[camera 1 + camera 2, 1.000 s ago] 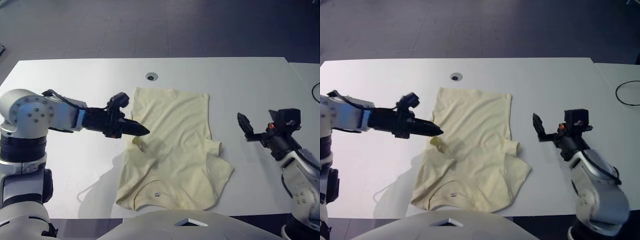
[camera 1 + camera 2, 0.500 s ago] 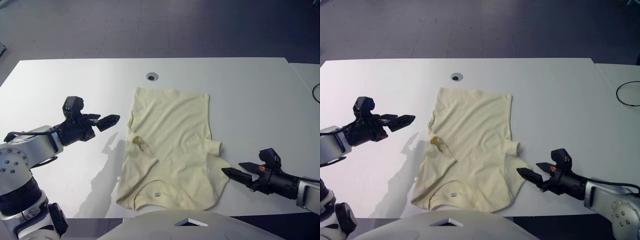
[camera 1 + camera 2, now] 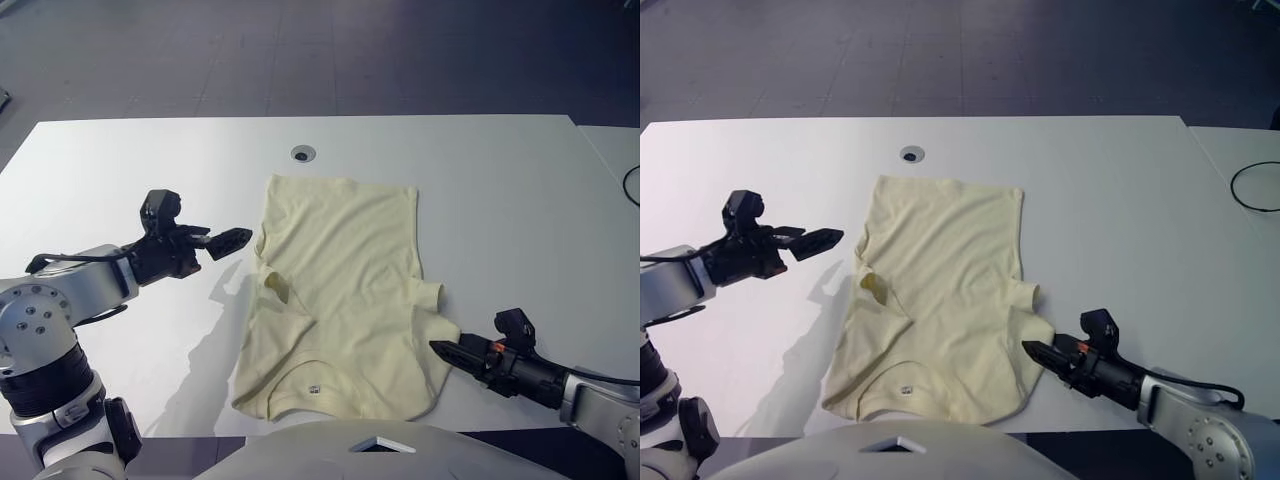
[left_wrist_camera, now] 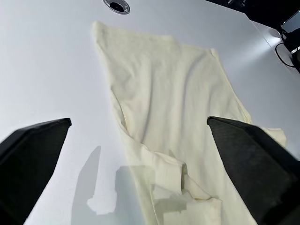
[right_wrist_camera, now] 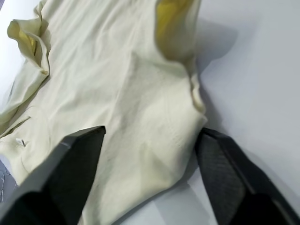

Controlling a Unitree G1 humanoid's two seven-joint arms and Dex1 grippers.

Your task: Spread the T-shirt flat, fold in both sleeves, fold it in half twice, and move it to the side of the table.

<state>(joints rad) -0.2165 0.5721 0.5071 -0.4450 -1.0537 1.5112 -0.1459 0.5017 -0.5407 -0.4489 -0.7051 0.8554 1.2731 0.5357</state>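
A pale yellow T-shirt (image 3: pixel 345 285) lies on the white table (image 3: pixel 130 160), collar toward the near edge and hem at the far end. Its left sleeve (image 3: pixel 278 292) is turned in over the body; the right sleeve (image 3: pixel 430 297) lies bunched at the right edge. My left gripper (image 3: pixel 238 240) hovers open just left of the shirt's left edge, and the left wrist view looks between its fingers (image 4: pixel 33 154) at the shirt (image 4: pixel 173 103). My right gripper (image 3: pixel 440 348) is low at the shirt's near right corner, open, with the cloth's edge (image 5: pixel 187 108) between its fingers (image 5: pixel 70 183).
A round cable hole (image 3: pixel 303 153) sits in the table beyond the shirt's hem. A black cable loop (image 3: pixel 1255 186) lies on the adjoining table at the right. Bare white tabletop surrounds the shirt on both sides; dark floor lies past the far edge.
The left gripper left the left sleeve, drew back left, then edged toward the shirt again. The right gripper dropped from mid right to the shirt's near right corner and closed in on it.
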